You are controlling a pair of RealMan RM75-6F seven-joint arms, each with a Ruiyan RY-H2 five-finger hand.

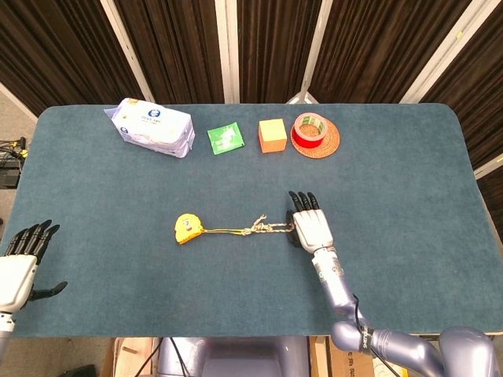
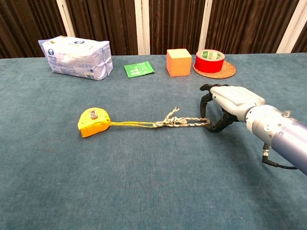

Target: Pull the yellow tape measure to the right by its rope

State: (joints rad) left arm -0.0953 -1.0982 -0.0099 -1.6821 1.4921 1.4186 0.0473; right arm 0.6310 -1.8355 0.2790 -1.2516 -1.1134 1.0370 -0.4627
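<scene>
The yellow tape measure (image 1: pixel 187 228) (image 2: pixel 93 121) lies left of the table's centre. Its yellow cord runs right into a knotted, braided rope (image 1: pixel 266 228) (image 2: pixel 184 121). My right hand (image 1: pixel 311 228) (image 2: pixel 229 101) sits low over the rope's right end, its fingertips (image 2: pixel 203 115) curled down at the end loop and the thumb just nearer me. Fingers and thumb still stand apart, and the loop's tip shows between them. My left hand (image 1: pixel 20 263) hovers open at the table's near-left edge, far from the tape measure.
Along the far edge stand a white-blue tissue pack (image 1: pixel 151 126), a green sachet (image 1: pixel 225 138), an orange cube (image 1: pixel 272 135) and a red tape roll on a woven coaster (image 1: pixel 314 134). Bare blue table cloth (image 1: pixel 409 204) stretches to the right of my right hand.
</scene>
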